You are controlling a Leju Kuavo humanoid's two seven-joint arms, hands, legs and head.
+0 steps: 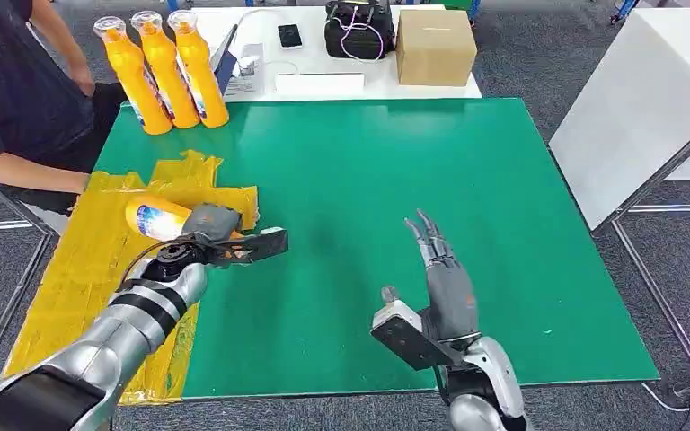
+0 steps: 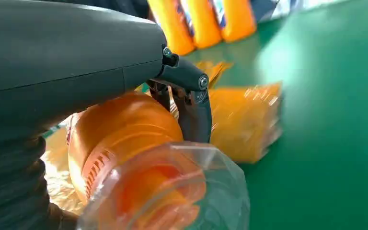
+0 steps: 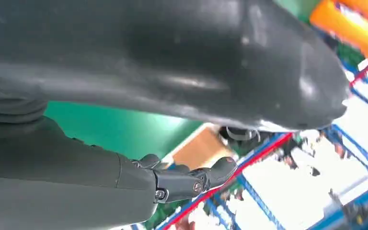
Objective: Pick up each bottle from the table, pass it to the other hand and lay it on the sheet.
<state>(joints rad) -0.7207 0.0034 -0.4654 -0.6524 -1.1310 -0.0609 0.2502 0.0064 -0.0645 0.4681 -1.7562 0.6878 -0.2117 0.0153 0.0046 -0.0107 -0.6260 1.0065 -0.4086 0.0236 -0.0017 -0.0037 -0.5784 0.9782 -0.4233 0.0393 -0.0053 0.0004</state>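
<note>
Orange bottle [image 1: 155,218] held in left hand [image 1: 208,235], lying tilted over the right edge of the yellow sheet [image 1: 72,278] at the left of the green desk [image 1: 368,180]; dark fingers [image 2: 194,112] wrapped round its body, clear cap [image 2: 172,191] toward the wrist camera. Three more orange bottles [image 1: 163,72] upright in a row at the far left corner. Right hand [image 1: 445,278] over the near middle of the desk, fingers straight and spread, holding nothing. Person's arm [image 1: 18,171] left of the sheet. Cardboard box [image 1: 435,45] and black bag [image 1: 358,29] beyond on a white table.
</note>
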